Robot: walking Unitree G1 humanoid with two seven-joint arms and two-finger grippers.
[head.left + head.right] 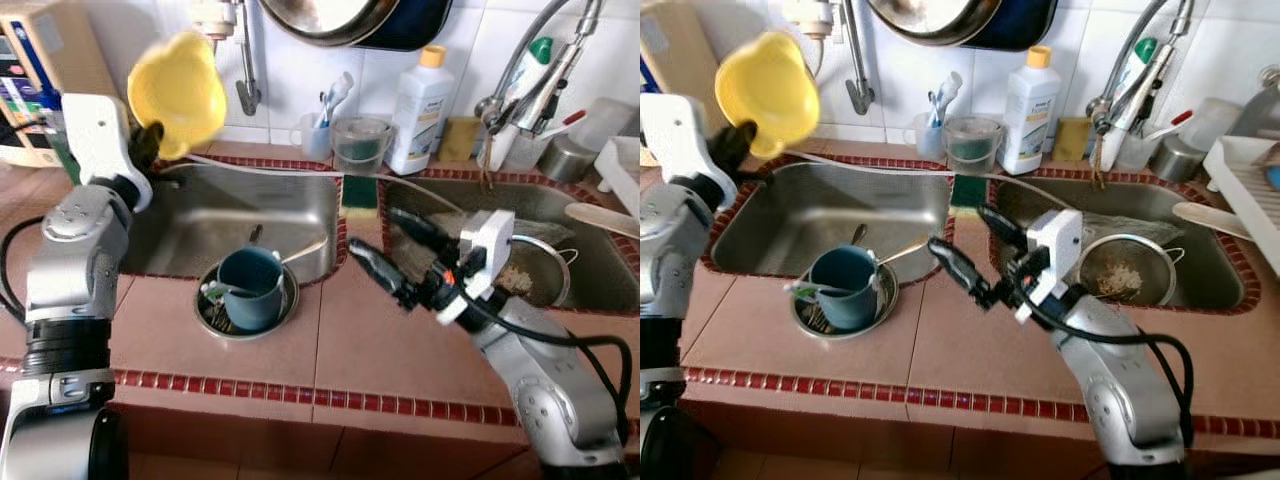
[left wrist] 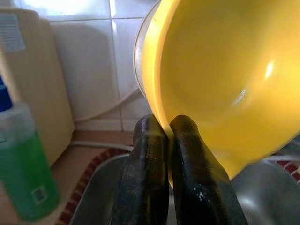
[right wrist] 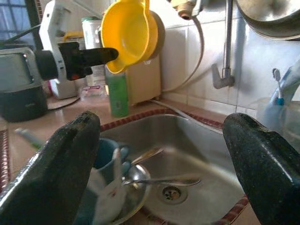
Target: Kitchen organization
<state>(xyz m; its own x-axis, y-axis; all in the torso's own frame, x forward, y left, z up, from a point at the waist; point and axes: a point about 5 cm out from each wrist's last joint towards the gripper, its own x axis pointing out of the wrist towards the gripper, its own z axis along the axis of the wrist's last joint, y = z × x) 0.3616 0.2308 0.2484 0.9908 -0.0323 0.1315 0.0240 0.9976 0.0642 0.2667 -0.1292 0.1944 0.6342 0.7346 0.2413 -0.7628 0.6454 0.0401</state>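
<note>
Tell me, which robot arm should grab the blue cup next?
Probably the right. The right gripper is open and holds nothing, hovering over the counter just beside the blue cup. The left gripper is shut on the yellow bowl, lifted above the sink.

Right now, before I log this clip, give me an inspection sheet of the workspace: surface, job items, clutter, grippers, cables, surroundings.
Surface: tiled counter with red trim, two steel sinks set in it.
Job's things: yellow bowl held up over the left sink; blue mug standing in a metal dish with utensils, at the sink's front edge.
Clutter: strainer with scraps in the right sink; white bottle, clear cup, toothbrushes and sponge along the back.
Grippers: left gripper shut on the bowl's rim; right gripper open, empty, above the counter between the sinks.
Cables: black cable along the right arm.
Surroundings: tiled wall, faucet, hanging pan.
</note>
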